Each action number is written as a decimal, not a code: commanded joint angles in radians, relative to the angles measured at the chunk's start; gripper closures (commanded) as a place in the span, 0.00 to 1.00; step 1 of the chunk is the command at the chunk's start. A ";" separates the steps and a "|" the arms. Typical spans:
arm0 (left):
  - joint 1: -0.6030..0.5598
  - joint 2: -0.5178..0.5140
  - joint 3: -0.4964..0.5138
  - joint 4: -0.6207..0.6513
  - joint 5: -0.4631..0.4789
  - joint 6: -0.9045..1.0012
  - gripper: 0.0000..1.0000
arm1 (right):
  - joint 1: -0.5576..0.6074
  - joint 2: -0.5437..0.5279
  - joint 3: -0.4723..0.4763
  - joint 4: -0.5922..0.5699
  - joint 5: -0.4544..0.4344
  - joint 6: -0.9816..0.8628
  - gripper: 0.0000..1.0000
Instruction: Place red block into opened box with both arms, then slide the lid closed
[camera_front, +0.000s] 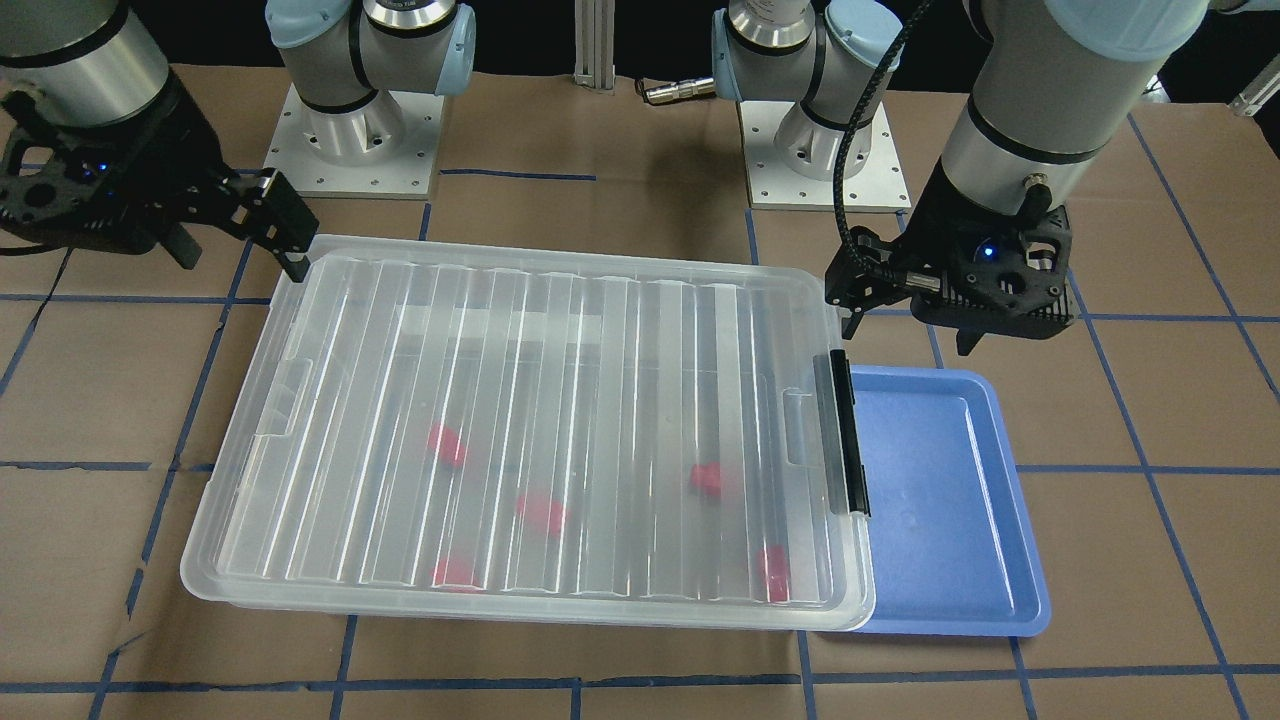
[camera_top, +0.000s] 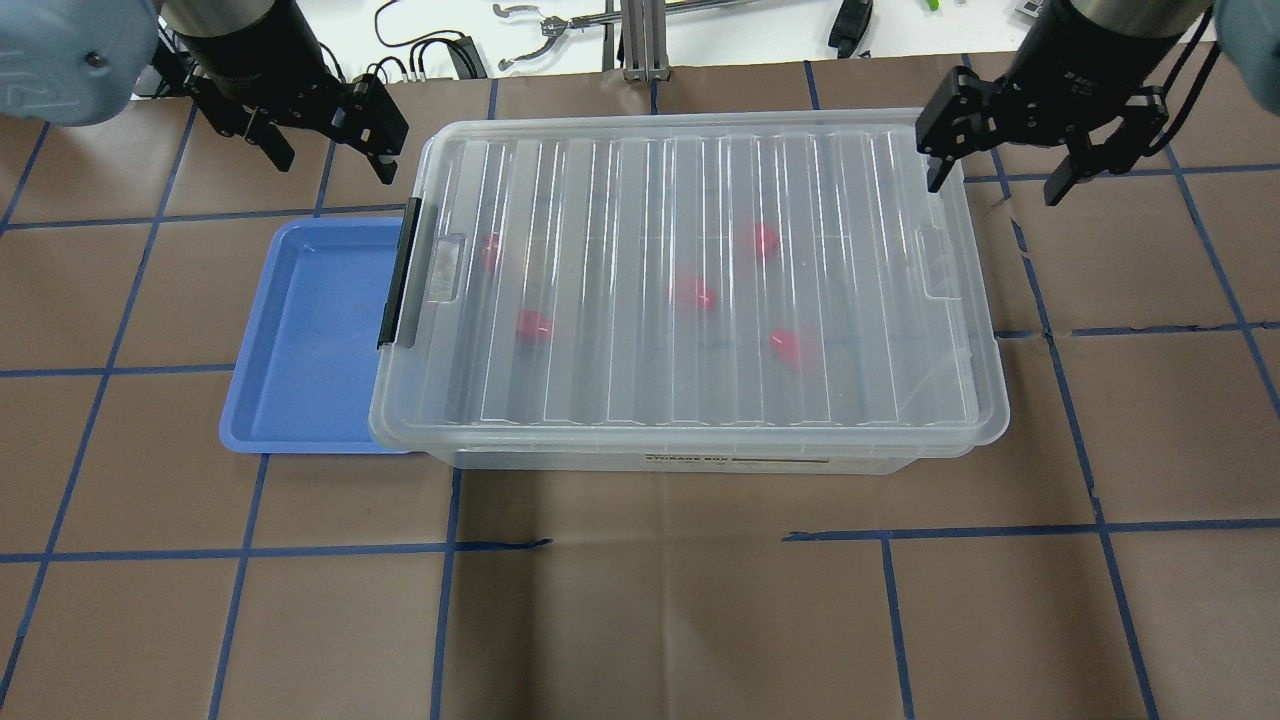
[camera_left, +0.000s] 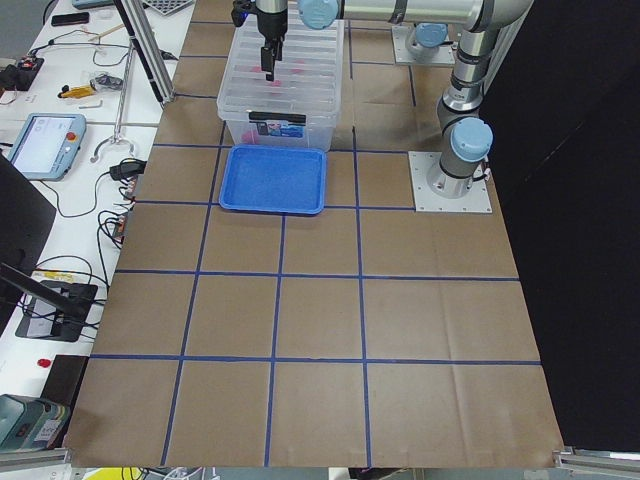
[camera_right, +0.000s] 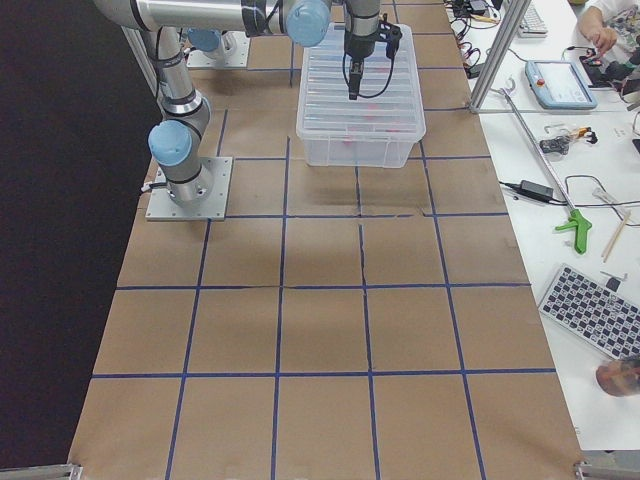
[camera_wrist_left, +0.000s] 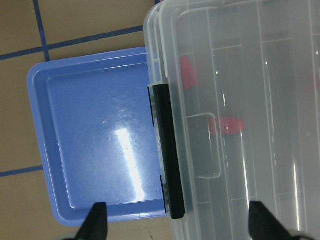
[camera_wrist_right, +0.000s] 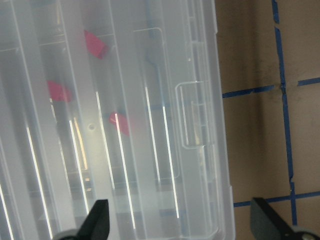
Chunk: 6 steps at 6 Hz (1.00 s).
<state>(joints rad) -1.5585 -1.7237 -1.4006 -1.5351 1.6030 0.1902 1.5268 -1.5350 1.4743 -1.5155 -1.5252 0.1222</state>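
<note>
Hovering released at opposite ends, left hand (camera_top: 333, 160), right hand (camera_top: 995, 188), lid (camera_top: 620, 350) over box (camera_top: 600, 462), red blocks (camera_top: 787, 345) inside

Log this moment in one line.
lid: closed over box | red blocks: five inside | left gripper: open, by latch | right gripper: open, by opposite end

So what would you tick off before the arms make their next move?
1. Red blocks inside the box: ok, five show through the plastic.
2. Lid covers the whole box: ok.
3. Black latch fastened: cannot tell.
4. Left fingers apart and empty: ok.
5. Right fingers apart and empty: ok.
6. Blue tray holds no leftover blocks: ok.
</note>
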 joint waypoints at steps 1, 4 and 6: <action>0.000 0.000 0.000 0.001 0.000 0.000 0.02 | 0.099 0.001 -0.040 0.024 -0.056 0.082 0.00; -0.002 0.000 0.000 0.003 0.000 0.000 0.02 | 0.096 0.007 -0.057 0.064 -0.064 0.077 0.00; -0.002 0.001 0.000 0.003 0.000 0.002 0.02 | 0.092 0.007 -0.055 0.063 -0.064 0.073 0.00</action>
<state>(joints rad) -1.5600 -1.7236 -1.4005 -1.5324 1.6030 0.1907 1.6208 -1.5280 1.4187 -1.4527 -1.5892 0.1959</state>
